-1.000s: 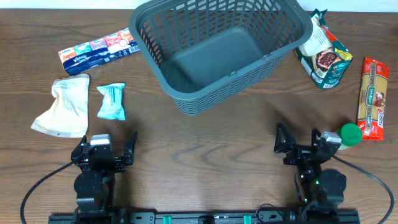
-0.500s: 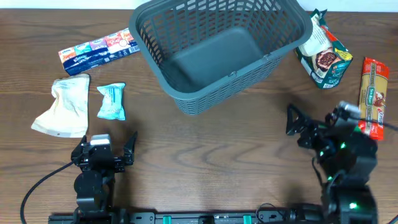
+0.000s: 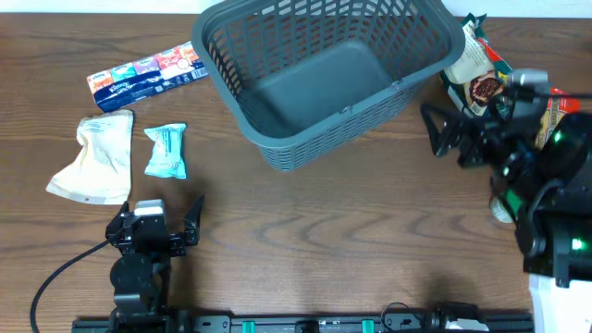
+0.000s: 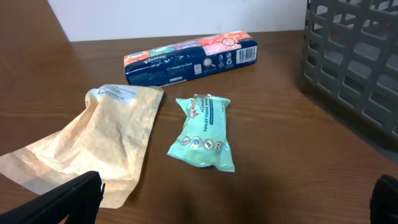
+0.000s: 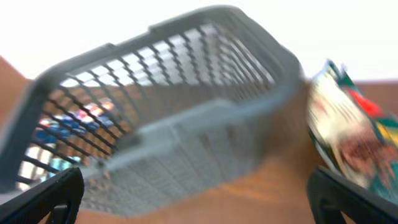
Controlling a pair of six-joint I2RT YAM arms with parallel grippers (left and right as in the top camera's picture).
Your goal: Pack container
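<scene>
The container [image 3: 294, 148], a large dark grey lattice basket, stands empty at the table's back centre. It fills the right wrist view [image 5: 174, 130], blurred, and shows at the right edge of the left wrist view [image 4: 354, 62]. My right gripper [image 3: 467, 120] is open and empty, raised beside the basket's right end, close to a green snack bag [image 3: 481, 79] [image 5: 348, 130]. My left gripper [image 3: 159, 215] is open and empty near the front left. A beige pouch [image 4: 99, 143] and a teal wipes pack [image 4: 205, 130] lie just ahead of it.
A long tissue multipack [image 3: 148, 74] [image 4: 193, 56] lies at the back left. The beige pouch [image 3: 97, 157] and teal pack [image 3: 166, 151] lie left of the basket. A pasta packet [image 3: 558, 97] and a green-capped bottle [image 3: 502, 208] show partly behind the right arm.
My right arm has lifted and swung back and to the right, from the front edge to beside the basket and the snack bag. The left arm has not moved.
</scene>
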